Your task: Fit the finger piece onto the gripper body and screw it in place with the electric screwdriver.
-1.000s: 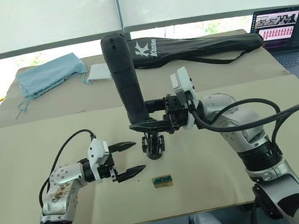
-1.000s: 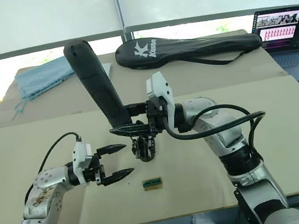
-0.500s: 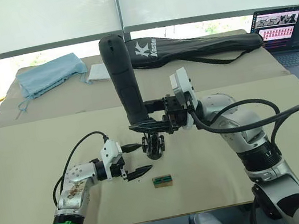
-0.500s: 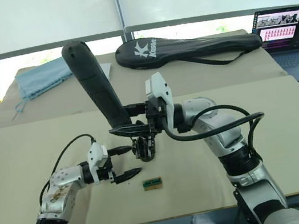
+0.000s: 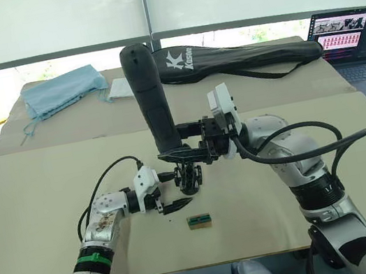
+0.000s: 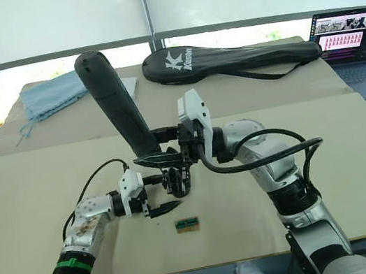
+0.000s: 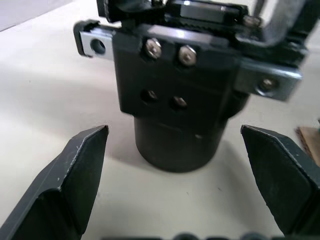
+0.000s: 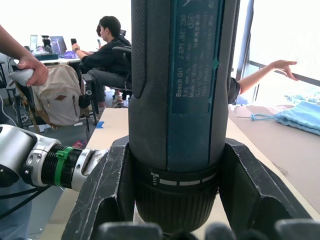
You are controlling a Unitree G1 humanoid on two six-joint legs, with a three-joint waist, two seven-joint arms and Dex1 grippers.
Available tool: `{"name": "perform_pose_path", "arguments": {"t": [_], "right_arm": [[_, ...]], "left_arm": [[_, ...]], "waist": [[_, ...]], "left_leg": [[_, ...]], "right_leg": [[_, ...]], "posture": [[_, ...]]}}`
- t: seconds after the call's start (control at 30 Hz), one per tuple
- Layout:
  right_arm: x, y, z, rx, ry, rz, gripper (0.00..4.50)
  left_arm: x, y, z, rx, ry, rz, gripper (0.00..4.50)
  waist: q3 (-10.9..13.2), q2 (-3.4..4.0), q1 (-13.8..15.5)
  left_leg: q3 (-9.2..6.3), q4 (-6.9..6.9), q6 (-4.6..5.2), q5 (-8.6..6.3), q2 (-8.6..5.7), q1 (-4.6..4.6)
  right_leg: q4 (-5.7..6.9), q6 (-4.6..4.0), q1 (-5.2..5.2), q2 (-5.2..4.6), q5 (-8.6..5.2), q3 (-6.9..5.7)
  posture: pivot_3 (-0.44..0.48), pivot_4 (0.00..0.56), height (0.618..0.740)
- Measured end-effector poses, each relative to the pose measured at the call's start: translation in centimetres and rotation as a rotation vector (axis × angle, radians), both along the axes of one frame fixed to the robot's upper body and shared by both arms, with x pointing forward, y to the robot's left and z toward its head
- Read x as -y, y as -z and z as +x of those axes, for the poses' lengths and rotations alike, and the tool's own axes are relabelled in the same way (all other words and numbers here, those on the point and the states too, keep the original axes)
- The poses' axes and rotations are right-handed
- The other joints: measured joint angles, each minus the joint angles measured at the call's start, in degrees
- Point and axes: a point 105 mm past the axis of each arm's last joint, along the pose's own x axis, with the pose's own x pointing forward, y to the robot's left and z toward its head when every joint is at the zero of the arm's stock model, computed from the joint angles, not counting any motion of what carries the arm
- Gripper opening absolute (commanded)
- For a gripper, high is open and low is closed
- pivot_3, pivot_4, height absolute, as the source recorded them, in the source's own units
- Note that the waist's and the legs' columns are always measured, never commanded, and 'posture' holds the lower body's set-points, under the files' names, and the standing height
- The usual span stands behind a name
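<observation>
We're at the screwing stage, nothing visibly tightened yet. Our right gripper (image 5: 184, 152) clenches the thick black pen-shaped electric screwdriver (image 5: 149, 97), standing above the stubby black gripper body (image 5: 188, 178) mid-table. Our left gripper (image 5: 172, 190), spread wide, brackets it from 9 o'clock.

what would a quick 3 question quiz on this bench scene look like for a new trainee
1. True or false: the right hand is shut on the electric screwdriver.
2. Multiple choice: the left hand is a) shut on the gripper body, b) open beside the gripper body, c) resting on the laptop.
3. Short answer: what small item lies on the table just in front of the gripper body, on the robot's side?

Key
1. True; it stands nearly upright over the gripper body.
2. b; its fingers flank the body without touching.
3. The green-and-tan block.
</observation>
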Motion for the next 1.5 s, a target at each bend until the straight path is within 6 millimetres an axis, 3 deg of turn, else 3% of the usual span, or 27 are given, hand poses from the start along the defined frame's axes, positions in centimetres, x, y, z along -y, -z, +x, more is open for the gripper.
{"name": "perform_pose_path", "arguments": {"t": [0.77,0.87,0.97,1.5], "right_arm": [[-0.1,0.1,-0.1,0.014,0.006,-0.003,1.92],[-0.1,0.1,-0.1,0.015,0.007,-0.004,1.92],[-0.1,0.1,-0.1,0.016,0.007,-0.003,1.92],[0.0,0.4,0.1,0.022,0.022,-0.002,1.92]], "left_arm": [[1.1,0.2,0.4,0.007,0.063,0.021,4.50],[1.1,0.3,0.3,0.011,0.071,0.028,3.67],[1.2,0.3,0.3,0.015,0.076,0.032,2.30],[1.3,0.5,0.3,0.021,0.075,0.043,2.28]], "waist": [[0.0,0.00,0.2],[0.0,0.00,0.2],[0.0,0.00,0.2],[-0.1,0.00,0.2]], "left_leg": [[-0.02,0.01,0.00,0.00,0.00,0.01],[-0.02,0.01,0.00,0.00,0.00,0.01],[-0.02,0.01,0.00,0.00,0.00,0.01],[-0.03,0.01,0.01,0.00,0.00,0.04]], "right_leg": [[0.01,0.00,0.02,-0.04,0.00,0.01],[0.02,0.00,0.02,-0.05,0.00,0.02],[0.02,0.00,0.02,-0.05,0.00,0.02],[0.02,0.00,0.07,-0.07,0.00,0.02]], "posture": [[0.000,0.150,0.740],[0.000,0.150,0.740],[0.000,0.150,0.740],[0.000,0.150,0.740]]}}
